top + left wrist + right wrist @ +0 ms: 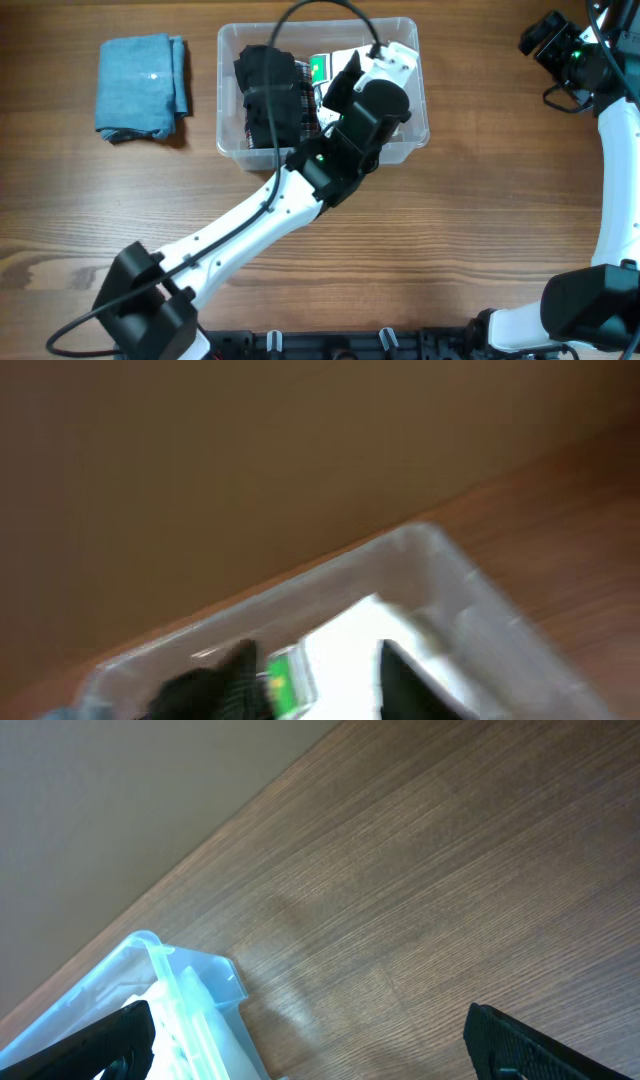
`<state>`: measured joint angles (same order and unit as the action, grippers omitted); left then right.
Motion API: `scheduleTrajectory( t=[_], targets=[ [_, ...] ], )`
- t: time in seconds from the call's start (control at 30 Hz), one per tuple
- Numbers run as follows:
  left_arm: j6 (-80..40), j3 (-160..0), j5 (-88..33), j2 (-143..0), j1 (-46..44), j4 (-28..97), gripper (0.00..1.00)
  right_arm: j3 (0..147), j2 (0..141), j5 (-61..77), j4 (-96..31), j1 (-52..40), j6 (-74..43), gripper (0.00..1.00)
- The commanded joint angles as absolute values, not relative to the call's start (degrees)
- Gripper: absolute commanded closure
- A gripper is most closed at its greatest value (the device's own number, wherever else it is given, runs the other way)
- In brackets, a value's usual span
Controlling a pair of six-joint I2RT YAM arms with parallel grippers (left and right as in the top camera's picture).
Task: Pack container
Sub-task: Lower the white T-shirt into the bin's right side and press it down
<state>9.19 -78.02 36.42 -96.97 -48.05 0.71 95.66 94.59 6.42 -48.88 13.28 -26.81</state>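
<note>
The clear container [225,92] stands at the back centre of the table. A folded black cloth [268,95] lies in its left half, beside a white label with a green patch [320,70]. My left gripper [345,82] is partly open and empty over the container's right half. The left wrist view is blurred but shows the container's rim [430,550], the black cloth [195,695], the green patch [285,685] and my left gripper [315,657]. My right gripper [545,40] is wide open and empty at the far right. In the right wrist view, my right gripper [325,1050] is beside the container's corner [190,990].
A folded blue cloth [140,88] lies on the wooden table [480,230] to the left of the container. The left arm [250,225] stretches diagonally from the front left across the table. The right arm's base [590,300] is at the front right.
</note>
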Motion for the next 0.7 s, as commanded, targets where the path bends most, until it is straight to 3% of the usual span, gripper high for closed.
scheduleTrajectory(
  t=[0.0, 0.03, 0.2, 0.67],
  targets=[
    [-4.4, -78.8, 26.2, -97.1, -46.7, 1.5, 0.91, 95.9, 94.4, 7.0, -48.9, 13.0, -27.2, 0.00],
    [-7.3, -78.8, 24.7, -97.4, -45.8, 1.8, 0.96, 95.9, 94.4, 7.0, -48.9, 13.0, -27.2, 0.00],
    [-18.8, -78.8, 18.4, -99.2, -40.1, 4.9, 0.96, 95.9, 94.4, 7.0, -48.9, 13.0, -27.2, 0.00],
    [-18.9, -78.8, 9.8, -111.3, -36.4, 4.3, 0.96, 95.9, 94.4, 7.0, -48.9, 13.0, -27.2, 0.00]
  ],
)
